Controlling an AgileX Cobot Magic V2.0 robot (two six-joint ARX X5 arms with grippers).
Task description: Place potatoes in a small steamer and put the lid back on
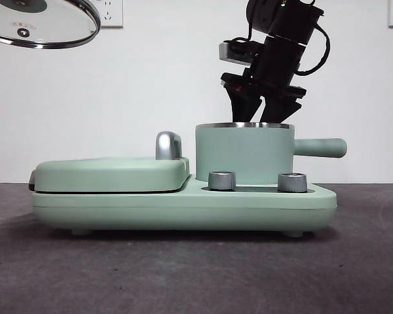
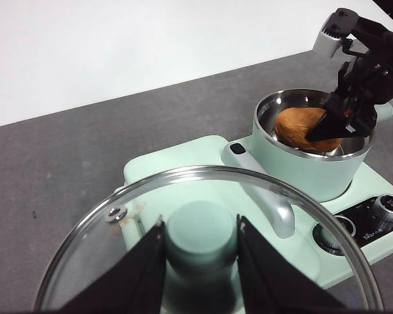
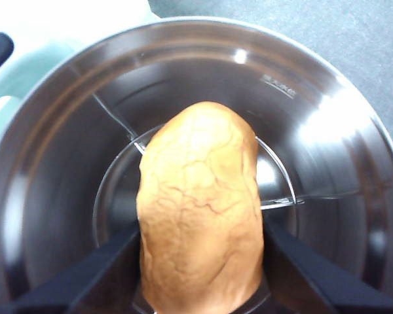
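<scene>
The orange-brown potato (image 3: 196, 203) with cracked skin sits low inside the steel bowl of the small steamer (image 3: 52, 163), and my right gripper (image 3: 200, 261) is opening to let it go. Seen from the front, that gripper (image 1: 261, 114) dips its jaws into the mint-green steamer (image 1: 243, 154), and the potato is hidden by the wall. The left wrist view shows the potato (image 2: 300, 125) in the steamer (image 2: 301, 170) between the right gripper's (image 2: 337, 121) jaws. My left gripper (image 2: 200, 226) is shut on the mint-green knob of the glass lid (image 2: 118, 248), held high at the upper left, away from the steamer (image 1: 42, 23).
The steamer stands on a mint-green cooker base (image 1: 183, 209) with two steel dials (image 1: 222, 180) (image 1: 292, 182). A flat hinged grill cover (image 1: 111, 173) with a steel handle (image 1: 168, 145) fills the base's left half. The steamer's side handle (image 1: 321, 147) points right.
</scene>
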